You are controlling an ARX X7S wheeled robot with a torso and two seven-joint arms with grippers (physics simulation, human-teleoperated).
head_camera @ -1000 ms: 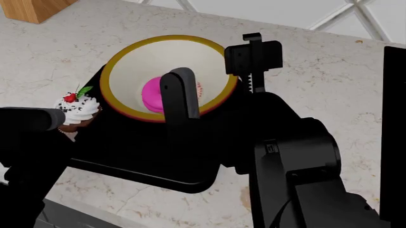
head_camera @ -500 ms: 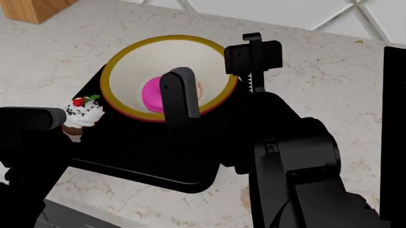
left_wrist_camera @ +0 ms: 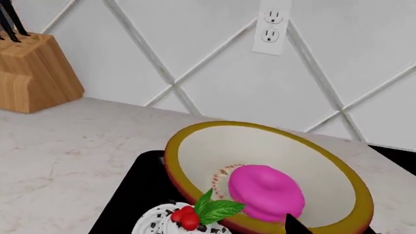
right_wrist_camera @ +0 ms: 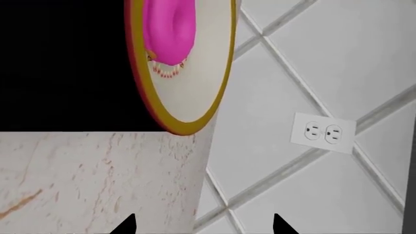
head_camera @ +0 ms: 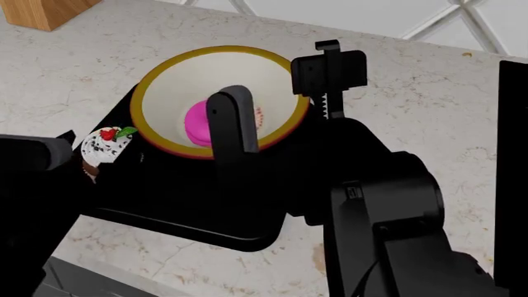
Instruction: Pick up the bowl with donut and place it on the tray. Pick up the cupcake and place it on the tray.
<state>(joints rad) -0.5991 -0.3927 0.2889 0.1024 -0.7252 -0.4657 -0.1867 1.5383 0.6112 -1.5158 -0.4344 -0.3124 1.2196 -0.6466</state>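
Head view gives me the tray [head_camera: 190, 210] lying on the marble worktop [head_camera: 412, 111], with the bowl [head_camera: 177, 80] on its far part and the donut [head_camera: 196, 124] inside, low against the near wall of the bowl. One finger [head_camera: 231, 120] of my right claw [head_camera: 276, 93] stands in front of the donut, short of the bowl, and the other sits outside the rim on the right, so the claw is apart with nothing between the two fingers. Neither finger touches the bowl.

My left arm fills the lower left of this view, and the cupcake [head_camera: 103, 148] sits right at its tip, at the left edge of the tray and just beside the bowl. The left claw itself is not visible to me here, so I cannot tell whether it is apart or clamped on the cupcake.

Left wrist view shows the cupcake [left_wrist_camera: 188, 219] close below the camera, berries and leaf up, with the bowl [left_wrist_camera: 260, 146] tilted toward me behind it and the donut [left_wrist_camera: 266, 192] resting in it. A knife block [left_wrist_camera: 32, 73] stands on the worktop by the tiled wall, and an outlet [left_wrist_camera: 272, 27] is on that wall.

Right wrist view shows two dark fingertips [right_wrist_camera: 123, 225] well apart at the frame edge, with the bowl [right_wrist_camera: 195, 73], the donut [right_wrist_camera: 170, 29] and the tray [right_wrist_camera: 65, 63] beyond them.
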